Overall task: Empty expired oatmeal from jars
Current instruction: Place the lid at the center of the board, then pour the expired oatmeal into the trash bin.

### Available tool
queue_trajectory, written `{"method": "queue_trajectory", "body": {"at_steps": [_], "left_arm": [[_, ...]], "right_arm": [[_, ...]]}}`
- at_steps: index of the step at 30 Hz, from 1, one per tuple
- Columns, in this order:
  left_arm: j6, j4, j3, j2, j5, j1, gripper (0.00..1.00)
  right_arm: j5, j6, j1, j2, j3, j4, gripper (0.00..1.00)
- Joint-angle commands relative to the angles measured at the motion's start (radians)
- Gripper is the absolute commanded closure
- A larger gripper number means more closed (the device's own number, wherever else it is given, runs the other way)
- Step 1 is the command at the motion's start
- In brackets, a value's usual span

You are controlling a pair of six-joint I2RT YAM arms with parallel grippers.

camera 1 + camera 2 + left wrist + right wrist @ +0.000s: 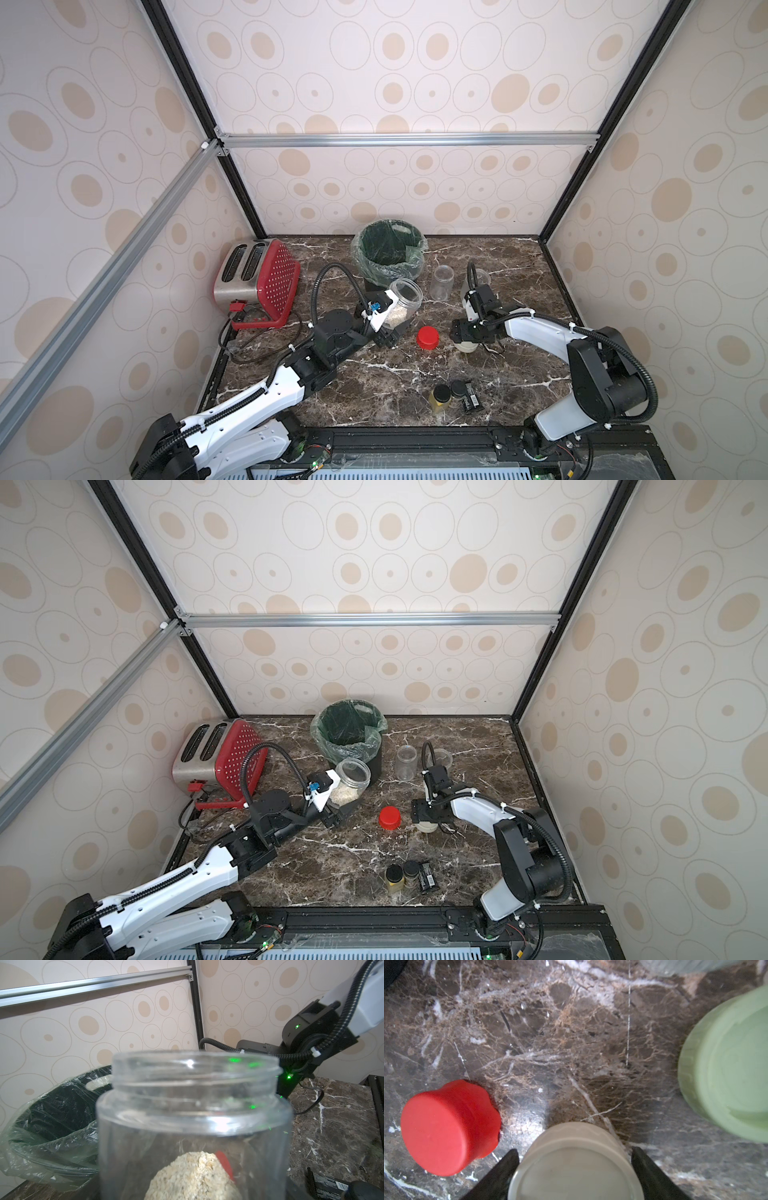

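The left gripper (390, 331) is clamping the lower body of the open jar (405, 297). The jar is held tilted in the air, mouth uppermost, just in front of the bin (356, 249). The oatmeal (394, 318) is lying in a loose heap at the jar's base.

Handling, as judged:
- The jar is probably behaving as a light, rigid, smooth-walled load.
- The clear wall is likely slipping readily, so a grip across the mid-body is advisable.
- The dry flakes are likely to pour freely.

The right gripper (575, 1153) is pinching the beige lid (574, 1169) on the table (571, 1043), well in front of the bin.
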Motion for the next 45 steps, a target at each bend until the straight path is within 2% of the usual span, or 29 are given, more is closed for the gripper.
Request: {"method": "queue_trajectory", "body": {"at_steps": [1, 8, 13, 20, 26, 31, 37, 42, 45], "left_arm": [[0.024, 0.063, 0.043, -0.009, -0.005, 0.004, 1.0], [0.017, 0.051, 0.058, 0.007, 0.008, 0.004, 1.0], [0.008, 0.046, 0.071, 0.011, 0.02, 0.004, 1.0], [-0.015, 0.047, 0.08, 0.014, 0.018, 0.004, 1.0], [-0.044, -0.065, 0.16, 0.043, 0.061, 0.004, 1.0], [-0.062, -0.122, 0.217, 0.074, 0.105, 0.004, 1.0], [-0.067, -0.131, 0.238, 0.099, 0.131, 0.004, 1.0], [-0.05, -0.134, 0.242, 0.104, 0.131, 0.004, 1.0], [-0.038, -0.141, 0.248, 0.11, 0.14, 0.004, 1.0]], "right_arm": [[0.005, -0.003, -0.004, -0.012, -0.015, -0.01, 0.21], [0.006, 0.004, -0.007, -0.073, -0.038, -0.016, 0.08], [0.002, -0.001, -0.006, -0.12, -0.032, -0.043, 0.04], [-0.094, -0.054, -0.006, -0.196, 0.105, -0.217, 0.04], [-0.175, -0.122, -0.007, -0.302, 0.226, -0.436, 0.02], [-0.282, -0.072, -0.005, -0.387, 0.21, -0.417, 0.02], [-0.286, -0.063, -0.005, -0.432, 0.268, -0.511, 0.04], [-0.292, -0.057, -0.005, -0.475, 0.291, -0.518, 0.07], [-0.338, -0.058, -0.005, -0.493, 0.299, -0.491, 0.11]]}}
